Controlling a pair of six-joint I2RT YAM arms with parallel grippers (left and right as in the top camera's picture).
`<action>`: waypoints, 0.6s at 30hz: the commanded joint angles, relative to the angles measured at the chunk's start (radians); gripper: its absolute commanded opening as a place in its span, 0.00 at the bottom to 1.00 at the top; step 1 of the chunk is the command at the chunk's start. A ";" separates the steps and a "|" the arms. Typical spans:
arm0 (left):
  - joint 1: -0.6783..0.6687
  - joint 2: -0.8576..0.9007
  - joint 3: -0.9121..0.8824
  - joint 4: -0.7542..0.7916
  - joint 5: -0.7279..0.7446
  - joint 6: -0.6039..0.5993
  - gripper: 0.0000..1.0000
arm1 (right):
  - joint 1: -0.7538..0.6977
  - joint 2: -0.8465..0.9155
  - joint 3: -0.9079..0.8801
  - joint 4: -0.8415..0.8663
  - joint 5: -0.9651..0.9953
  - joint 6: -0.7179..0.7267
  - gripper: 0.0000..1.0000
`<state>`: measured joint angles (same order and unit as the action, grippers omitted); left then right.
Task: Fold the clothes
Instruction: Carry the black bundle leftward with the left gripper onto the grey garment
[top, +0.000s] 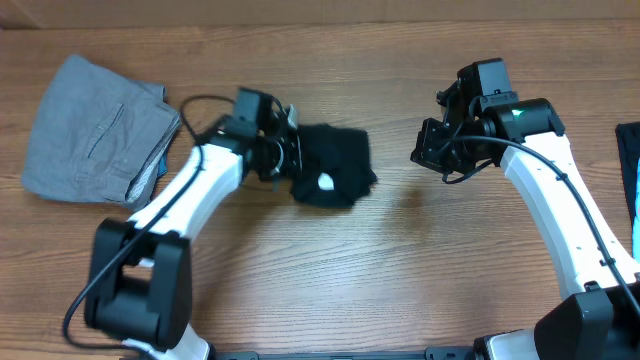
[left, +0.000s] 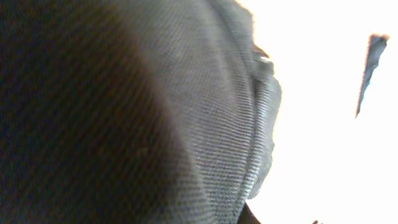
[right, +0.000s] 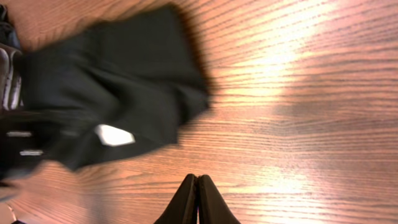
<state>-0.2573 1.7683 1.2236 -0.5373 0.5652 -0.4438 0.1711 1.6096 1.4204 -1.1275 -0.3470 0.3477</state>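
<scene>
Clothes (top: 335, 165): bunched, centre of overhead frame. L gripper (top: 291, 155) at its left edge, fabric covering its lens; it grips the cloth. R gripper (right: 198, 199) closed, empty, apart at right. Risk: one-sided pull drags the bunch, fold goes skew.

Setting: a robotics lab bench, by the look of it.

Evidence:
- Two white-and-black robot arms, the left arm (top: 190, 185) and the right arm (top: 560, 200), are mounted at the near edge of a wood-grain desk (top: 330, 270).
- A loose black cable (top: 205, 97) loops beside the left arm, and a green indicator light (top: 517, 112) glows on the right arm.
- Clothing looks like test samples: a black garment (top: 335, 160) held up by the left arm at centre and folded grey trousers (top: 95, 130) at far left.

The room beyond the desk is out of view, so the kind of lab cannot be narrowed further.
</scene>
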 joint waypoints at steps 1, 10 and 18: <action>0.089 -0.119 0.124 -0.032 -0.002 0.084 0.04 | 0.002 0.001 0.008 -0.012 0.018 -0.007 0.05; 0.438 -0.185 0.399 -0.204 -0.053 0.222 0.04 | 0.002 0.001 0.008 -0.016 0.017 -0.007 0.04; 0.750 -0.144 0.408 -0.292 -0.052 0.335 0.04 | 0.002 0.001 0.008 -0.021 0.017 -0.006 0.04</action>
<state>0.4274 1.6123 1.6131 -0.8143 0.5034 -0.2111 0.1707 1.6131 1.4200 -1.1469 -0.3359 0.3462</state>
